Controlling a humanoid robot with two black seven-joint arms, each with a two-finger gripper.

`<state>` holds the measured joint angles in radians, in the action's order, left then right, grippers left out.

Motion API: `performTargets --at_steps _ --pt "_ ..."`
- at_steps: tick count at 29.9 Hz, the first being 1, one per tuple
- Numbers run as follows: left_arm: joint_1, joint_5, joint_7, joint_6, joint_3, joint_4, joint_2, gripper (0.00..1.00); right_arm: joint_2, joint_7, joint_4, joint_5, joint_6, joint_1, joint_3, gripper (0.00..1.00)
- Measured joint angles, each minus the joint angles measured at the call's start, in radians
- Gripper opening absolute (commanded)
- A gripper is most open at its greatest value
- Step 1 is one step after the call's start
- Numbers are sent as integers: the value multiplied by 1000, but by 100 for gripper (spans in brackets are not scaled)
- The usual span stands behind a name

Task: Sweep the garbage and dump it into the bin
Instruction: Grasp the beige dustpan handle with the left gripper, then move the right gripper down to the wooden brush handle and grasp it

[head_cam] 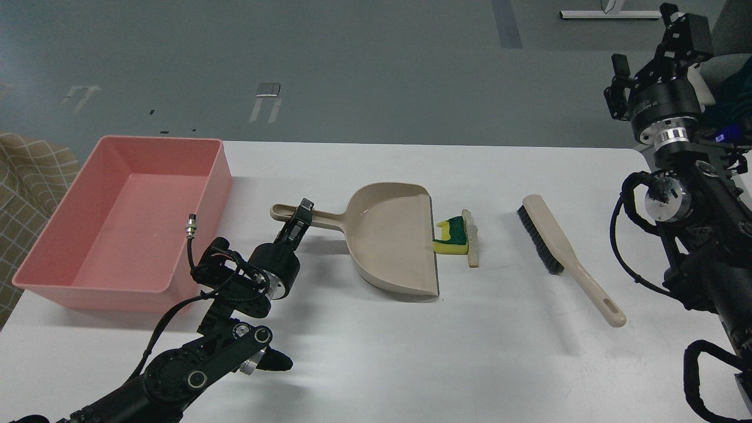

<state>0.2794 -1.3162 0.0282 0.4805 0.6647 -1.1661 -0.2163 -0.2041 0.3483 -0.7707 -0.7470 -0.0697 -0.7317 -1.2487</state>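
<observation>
The garbage, a yellow sponge with a green layer (451, 237) and a pale bread-like slice (472, 238), lies on the white table just right of the open edge of the beige dustpan (395, 235). The pink bin (126, 214) stands at the far left and looks empty. My left gripper (296, 220) sits at the dustpan's handle (317, 217); its dark fingers cannot be told apart. My right gripper (649, 56) is raised above the table's far right corner, open and empty.
A beige hand brush (564, 252) with black bristles lies on the table right of the garbage, handle toward the front. A checked cloth (29, 182) hangs past the table's left edge. The table's far edge runs behind the bin and the dustpan.
</observation>
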Motion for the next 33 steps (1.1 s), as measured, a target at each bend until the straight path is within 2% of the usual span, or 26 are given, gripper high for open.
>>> performTargets --at_steps 6,16,21,27,29,33 --pt "1 0 0 -1 1 0 1 0 -89 -12 -68 -2 -5 26 72 100" --pt "9 0 0 0 1 0 5 0 -522 -17 -301 -19 -6 45 621 100" --pt "9 0 1 1 1 0 14 0 -666 -18 -390 -95 -6 35 797 100" --pt "11 -2 1 1 -1 -1 18 0 -788 -60 -535 -330 -22 35 893 100" --pt "12 -3 1 1 -1 -1 19 0 -828 -83 -596 -402 -62 35 901 100" --pt "14 -3 1 1 0 -1 19 0 -861 -100 -655 -513 -149 35 903 100"
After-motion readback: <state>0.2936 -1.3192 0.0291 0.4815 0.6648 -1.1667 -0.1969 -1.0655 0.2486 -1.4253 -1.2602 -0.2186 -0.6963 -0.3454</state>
